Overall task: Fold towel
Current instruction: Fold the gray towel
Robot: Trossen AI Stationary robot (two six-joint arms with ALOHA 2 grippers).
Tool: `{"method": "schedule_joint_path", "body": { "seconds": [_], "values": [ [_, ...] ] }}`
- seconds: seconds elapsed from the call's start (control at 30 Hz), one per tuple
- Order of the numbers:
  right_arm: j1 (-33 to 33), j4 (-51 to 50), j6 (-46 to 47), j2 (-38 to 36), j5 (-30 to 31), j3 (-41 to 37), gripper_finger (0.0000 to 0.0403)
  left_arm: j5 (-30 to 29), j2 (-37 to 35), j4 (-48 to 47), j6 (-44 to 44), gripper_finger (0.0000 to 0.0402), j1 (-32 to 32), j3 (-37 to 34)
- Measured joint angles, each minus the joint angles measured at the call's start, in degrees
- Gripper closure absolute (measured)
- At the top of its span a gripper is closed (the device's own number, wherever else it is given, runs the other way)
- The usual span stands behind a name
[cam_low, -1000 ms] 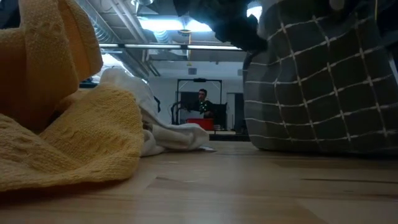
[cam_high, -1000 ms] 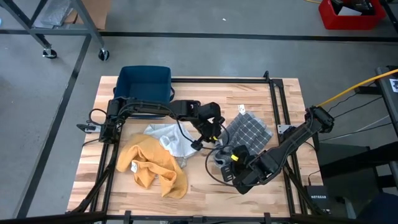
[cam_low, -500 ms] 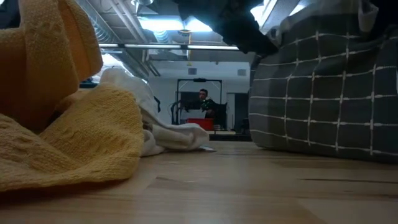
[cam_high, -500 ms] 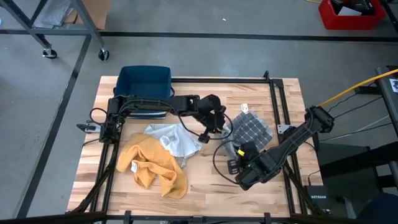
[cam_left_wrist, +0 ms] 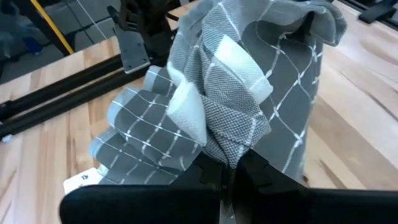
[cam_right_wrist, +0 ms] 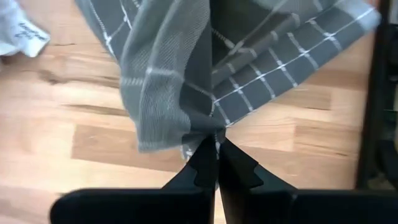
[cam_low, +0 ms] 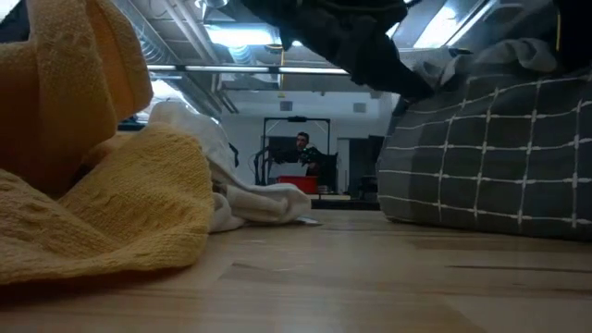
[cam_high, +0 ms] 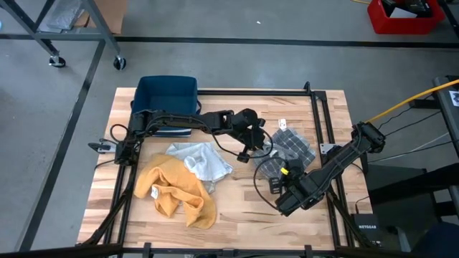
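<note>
The grey checked towel (cam_high: 290,152) lies bunched on the right half of the wooden table and fills the right of the low view (cam_low: 490,153). Both grippers are shut on it. My left gripper (cam_high: 254,142) is at the towel's left side and slants down (cam_left_wrist: 229,167). My right gripper (cam_high: 278,175) is at its near side and points steeply down (cam_right_wrist: 215,148). Most of the towel rests on the table between and beyond them. My left gripper pinches a bunched fold of several layers (cam_left_wrist: 235,144) at the towel's left side between its two fingers, slanting down from the table's left. The cloth rises in a heap beyond the fingers and trails onto the table. My right gripper pinches a gathered edge (cam_right_wrist: 210,132) of the towel between its fingertips, coming from above. The cloth fans out from the pinch, lifted high there, with the rest lying on the wood.
A crumpled yellow towel (cam_high: 176,190) and a white-grey cloth (cam_high: 201,161) lie at the left centre. A dark blue bin (cam_high: 166,95) stands at the far left. A black frame rail (cam_high: 321,129) runs along the right side. Bare wood (cam_high: 237,211) shows near the front edge.
My left gripper has moved toward the table's right and far edges with its fold of towel. My right gripper has moved toward the right edge and turned to point more steeply down. The towel has been drawn rightward and sits more bunched.
</note>
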Motion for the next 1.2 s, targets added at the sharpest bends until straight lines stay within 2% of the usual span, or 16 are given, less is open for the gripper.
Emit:
{"method": "schedule_joint_path", "body": {
  "seconds": [0.13,0.33,0.67,0.97,1.2],
  "values": [
    [0.0,-3.3,0.1,0.0,-2.3,0.0,0.0394,0.1,1.2,3.8,-0.2,0.0401,0.7,0.0],
    [0.0,-4.1,1.1,0.0,-2.0,-1.1,0.0394,-0.4,2.4,7.1,0.5,0.0401,1.4,-0.1],
    [-0.1,-4.3,2.8,0.1,-3.9,-6.1,0.0394,-0.7,3.8,8.7,5.1,0.0401,1.4,-0.1],
    [-0.1,-4.3,2.6,0.1,-5.3,-11.2,0.0394,-3.1,7.0,17.0,6.6,0.0401,1.6,0.0],
    [-0.1,-4.3,2.6,0.1,-5.1,-16.7,0.0394,-4.4,7.9,18.1,11.2,0.0401,1.7,0.0]
  ]
}}
